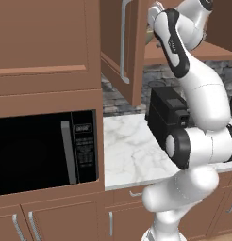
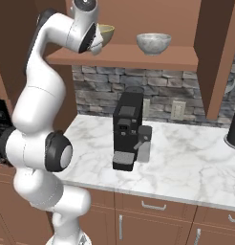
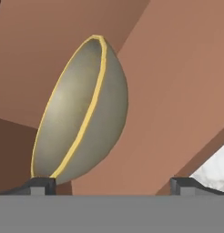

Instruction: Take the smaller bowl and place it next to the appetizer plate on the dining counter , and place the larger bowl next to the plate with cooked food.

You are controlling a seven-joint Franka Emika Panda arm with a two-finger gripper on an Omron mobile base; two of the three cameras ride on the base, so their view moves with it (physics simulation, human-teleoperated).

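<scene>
The hand (image 3: 111, 184) is held open before the larger bowl (image 3: 82, 111) on the shelf (image 2: 138, 55); the smaller bowl (image 2: 153, 43) is seen beside

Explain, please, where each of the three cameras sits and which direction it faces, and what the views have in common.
Left base view: behind the arm's left, facing the microwave and marble counter; the white arm rises at the right.
Right base view: behind the arm's right, facing the coffee machine and open cabinet shelf; the arm rises at the left.
Hand view: on the hand, looking along the gripper at the larger bowl.
Shared: both base views show the coffee machine and counter; right base and hand views show the larger bowl.
</scene>
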